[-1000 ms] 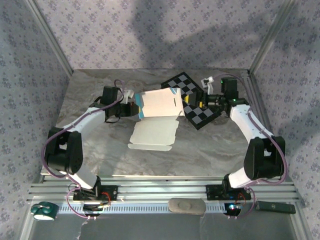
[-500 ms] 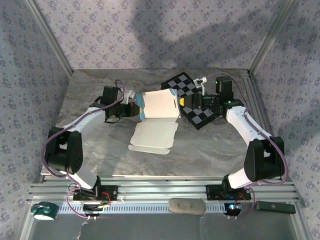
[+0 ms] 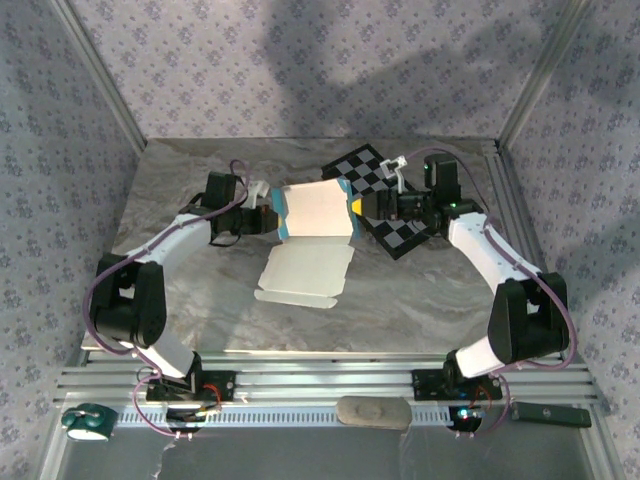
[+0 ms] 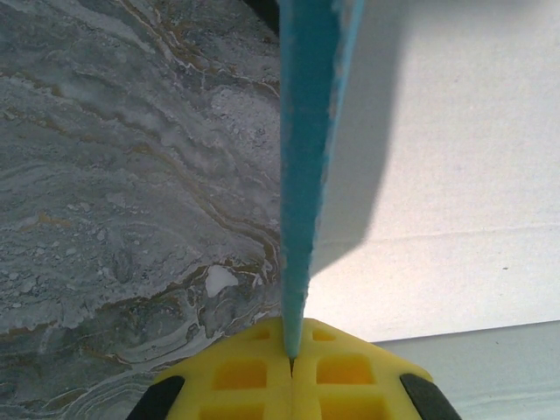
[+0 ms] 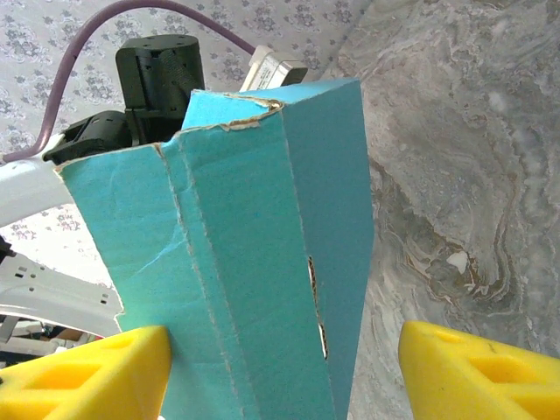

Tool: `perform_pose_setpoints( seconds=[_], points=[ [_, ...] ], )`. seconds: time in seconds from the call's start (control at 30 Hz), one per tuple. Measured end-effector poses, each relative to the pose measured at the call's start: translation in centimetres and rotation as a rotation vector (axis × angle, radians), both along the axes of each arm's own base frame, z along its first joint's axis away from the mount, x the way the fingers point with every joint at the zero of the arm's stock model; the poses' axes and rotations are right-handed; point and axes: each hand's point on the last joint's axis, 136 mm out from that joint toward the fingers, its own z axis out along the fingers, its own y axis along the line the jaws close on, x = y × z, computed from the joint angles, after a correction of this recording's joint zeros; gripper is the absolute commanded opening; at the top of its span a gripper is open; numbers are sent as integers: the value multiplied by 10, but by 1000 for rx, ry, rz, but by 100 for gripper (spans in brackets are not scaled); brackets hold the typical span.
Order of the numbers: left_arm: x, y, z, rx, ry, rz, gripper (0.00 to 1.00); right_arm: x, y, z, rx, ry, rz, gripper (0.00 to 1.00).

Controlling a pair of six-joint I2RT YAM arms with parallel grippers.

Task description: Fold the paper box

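The paper box (image 3: 315, 210) stands half-folded at mid-table, one white panel raised and another lying flat on the marble toward the near edge. My left gripper (image 3: 268, 218) is shut on the box's turquoise left flap. In the left wrist view the yellow pads (image 4: 262, 376) pinch that flap (image 4: 306, 131) edge-on. My right gripper (image 3: 360, 205) is open at the box's right end. In the right wrist view its gripper (image 5: 284, 376) straddles the turquoise side (image 5: 236, 262); the left finger (image 5: 87, 372) touches it and the right finger (image 5: 481, 367) is apart from it.
A black-and-white checkerboard (image 3: 365, 165) lies behind and under the right gripper. Patterned walls and metal posts enclose the table. A tape roll (image 3: 85, 423), a grey pad (image 3: 373, 411) and a black bar (image 3: 550, 413) sit below the front rail.
The right gripper has moved left from over the checkerboard to the box's right edge. The left gripper has kept its hold on the flap.
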Motion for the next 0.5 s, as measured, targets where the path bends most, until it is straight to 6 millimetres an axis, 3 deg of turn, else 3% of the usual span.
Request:
perform_pose_setpoints(
  seconds=[0.5],
  points=[
    [-1,-4,-2,25,-4,0,0,6,5,-16,-104,-1,-66,64]
  ],
)
